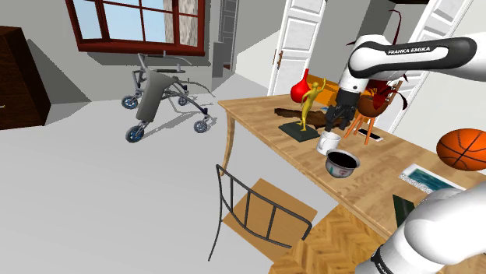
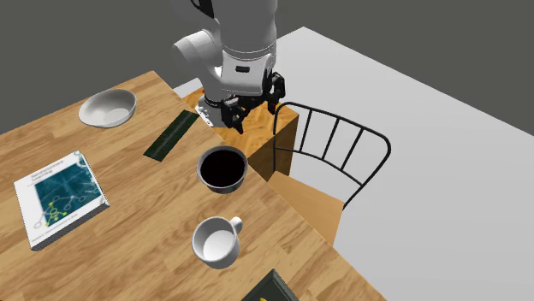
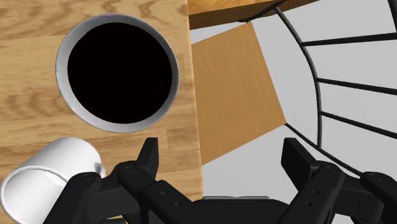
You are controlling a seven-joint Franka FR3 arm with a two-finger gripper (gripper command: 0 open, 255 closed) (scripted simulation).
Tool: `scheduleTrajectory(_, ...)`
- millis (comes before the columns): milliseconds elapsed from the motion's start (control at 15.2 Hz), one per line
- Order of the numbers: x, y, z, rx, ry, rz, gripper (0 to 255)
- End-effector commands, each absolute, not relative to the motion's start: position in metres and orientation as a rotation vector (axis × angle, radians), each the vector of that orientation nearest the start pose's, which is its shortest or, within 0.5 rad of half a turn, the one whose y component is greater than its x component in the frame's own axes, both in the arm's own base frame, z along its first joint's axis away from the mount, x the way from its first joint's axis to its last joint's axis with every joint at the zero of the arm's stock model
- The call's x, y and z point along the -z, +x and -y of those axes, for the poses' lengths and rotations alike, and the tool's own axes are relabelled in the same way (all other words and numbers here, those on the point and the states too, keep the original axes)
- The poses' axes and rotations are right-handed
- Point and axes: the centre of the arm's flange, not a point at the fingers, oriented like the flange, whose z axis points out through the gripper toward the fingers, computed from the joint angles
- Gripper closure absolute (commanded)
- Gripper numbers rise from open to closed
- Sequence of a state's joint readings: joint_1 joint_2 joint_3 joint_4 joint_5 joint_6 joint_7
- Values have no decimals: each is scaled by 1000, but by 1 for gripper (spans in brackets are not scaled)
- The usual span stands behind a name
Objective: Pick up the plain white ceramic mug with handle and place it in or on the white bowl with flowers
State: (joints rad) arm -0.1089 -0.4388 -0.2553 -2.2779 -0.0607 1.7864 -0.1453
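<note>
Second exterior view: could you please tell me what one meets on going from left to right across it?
Book → white bowl → dark green strip → black-inside bowl → chair. The white mug overlaps that bowl sideways, so I leave it out.

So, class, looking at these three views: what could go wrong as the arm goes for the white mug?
1. The open fingers hang at the table edge, off to one side of the mug; a slanted approach may knock it rather than clasp it.
2. The dark-lined bowl sits close beside the mug, so a finger could strike its rim.
3. A second, pale bowl stands farther off; the arm might pick the wrong one.
</note>
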Motion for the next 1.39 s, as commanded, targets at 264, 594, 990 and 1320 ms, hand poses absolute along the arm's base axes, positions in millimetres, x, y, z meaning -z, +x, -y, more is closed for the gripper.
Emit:
scheduleTrajectory(264, -481, 409, 234, -101, -3069, -311, 0)
scheduleTrajectory(594, -454, 428, 291, -121, -3070, -344, 0)
scheduleTrajectory(990, -422, 450, 360, -144, -3071, -383, 0)
scheduleTrajectory(1320, -396, 466, 419, -164, -3072, -416, 0)
